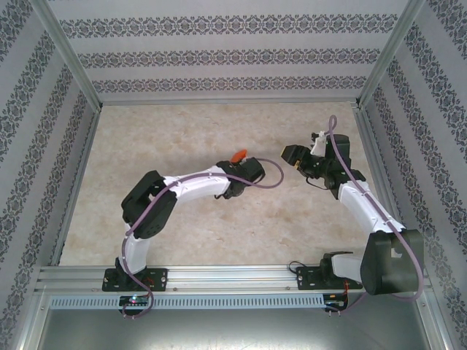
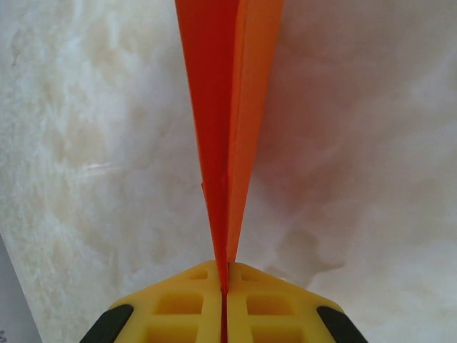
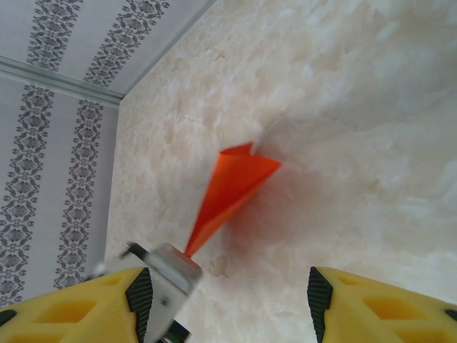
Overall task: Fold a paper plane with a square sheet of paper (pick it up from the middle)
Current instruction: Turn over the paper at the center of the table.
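From above, we saw the left gripper [image 1: 239, 166] near the middle of the table [image 1: 182, 233], closed on the paper plane [image 1: 238, 154]. Only a small orange tip of it stood clear above the fingers. The right gripper [image 1: 293, 155] hung just to the right of it, facing it across a short gap and not touching. Its opening was too small for us to read from there.

In the left wrist view, the yellow fingers [image 2: 186, 311] were pressed together with the folded paper [image 2: 228, 128] pinched in the seam between them. The plane ran straight out from the jaws along the gripper's own line, narrow at the grip and widening toward its far end. Its layers lay close together along a centre crease, above the pale table.

In the right wrist view, the right gripper's jaws stood well apart with nothing between them. The plane [image 3: 232, 187] lay ahead of them and toward the left-hand finger [image 3: 107, 300]. Its narrow end was held in the left gripper [image 3: 168, 275], and its broad end fanned open farther off. Its long axis ran away from the right gripper and tilted a little to the right.

We judged that any further grasp by the right arm would turn on this: the free broad end was the far end, while the near end was already taken by the left gripper.
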### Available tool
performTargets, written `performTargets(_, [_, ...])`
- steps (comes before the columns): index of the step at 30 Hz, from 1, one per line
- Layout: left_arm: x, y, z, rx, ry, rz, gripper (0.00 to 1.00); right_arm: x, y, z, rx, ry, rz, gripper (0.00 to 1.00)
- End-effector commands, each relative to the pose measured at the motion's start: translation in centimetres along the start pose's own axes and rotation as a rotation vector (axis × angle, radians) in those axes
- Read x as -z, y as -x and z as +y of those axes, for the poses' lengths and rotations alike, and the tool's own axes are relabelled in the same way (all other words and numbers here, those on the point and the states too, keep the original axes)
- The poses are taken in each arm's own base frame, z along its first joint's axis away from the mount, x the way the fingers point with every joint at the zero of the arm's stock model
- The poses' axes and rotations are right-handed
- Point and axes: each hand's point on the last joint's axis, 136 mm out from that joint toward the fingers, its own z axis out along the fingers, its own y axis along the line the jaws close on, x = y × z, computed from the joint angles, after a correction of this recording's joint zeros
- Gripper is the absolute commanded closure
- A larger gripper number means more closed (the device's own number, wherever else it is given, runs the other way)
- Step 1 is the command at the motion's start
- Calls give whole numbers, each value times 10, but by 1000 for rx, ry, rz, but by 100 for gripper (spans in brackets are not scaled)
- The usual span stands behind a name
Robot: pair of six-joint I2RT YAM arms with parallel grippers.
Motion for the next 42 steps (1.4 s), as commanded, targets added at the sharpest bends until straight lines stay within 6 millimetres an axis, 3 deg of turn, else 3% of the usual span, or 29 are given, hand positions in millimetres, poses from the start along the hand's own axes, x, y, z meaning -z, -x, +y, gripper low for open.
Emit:
performTargets(1, [1, 7, -15, -98, 31, -34, 90, 2, 3, 8, 26, 40, 29, 38])
performTargets(10, [-3, 9, -73, -219, -59, -76, 82, -5, 6, 3, 3, 60, 61, 38])
performTargets(16, [-3, 4, -95, -208, -162, -78, 67, -9, 2, -2, -20, 60, 80, 38])
performTargets(22, [16, 9, -105, -118, -336, -116, 53, -15, -4, -2, -29, 67, 105, 41])
performTargets(26, [35, 14, -101, -43, -450, -144, 51, -23, -13, 0, -33, 70, 132, 43])
performTargets(33, [87, 23, -88, 52, -652, -252, 41, -46, -31, 14, -1, 83, 200, 50])
performTargets(39, [103, 9, -56, 204, -738, -243, 41, -59, -44, 27, 22, 91, 239, 59])
performTargets(42, [104, -3, -30, 356, -786, -250, 42, -67, -55, 39, 34, 108, 270, 66])
